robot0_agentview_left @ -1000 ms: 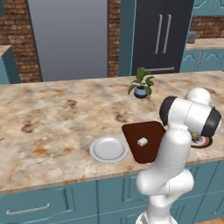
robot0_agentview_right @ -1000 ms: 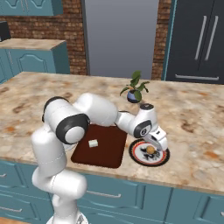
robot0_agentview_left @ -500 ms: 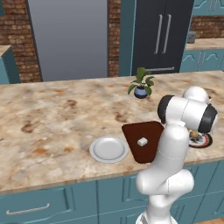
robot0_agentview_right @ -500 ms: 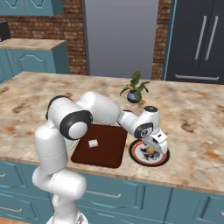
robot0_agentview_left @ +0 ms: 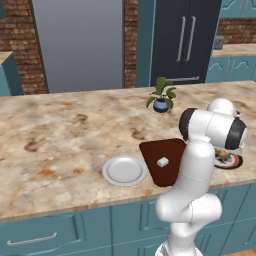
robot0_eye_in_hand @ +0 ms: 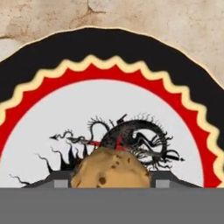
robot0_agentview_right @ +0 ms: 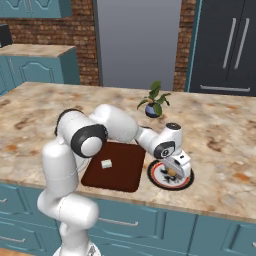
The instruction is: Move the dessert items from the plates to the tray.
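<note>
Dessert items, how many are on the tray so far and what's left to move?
Done: the whitish cube lies on the tray, and the grey plate holds nothing. In hand: the gripper is down over the black and red rimmed plate, its fingertips flanking the golden-brown pastry; whether they grip it is unclear. Left: carrying that pastry to the tray.

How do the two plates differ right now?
The grey plate is plain; the patterned plate has a black and red rim and a dark drawing on its white centre. The grey plate lies bare; the patterned plate holds the golden-brown pastry, with the gripper down at it. The grey plate lies on one side of the tray, the patterned plate on the other. Both are round and rest flat on the counter.
</note>
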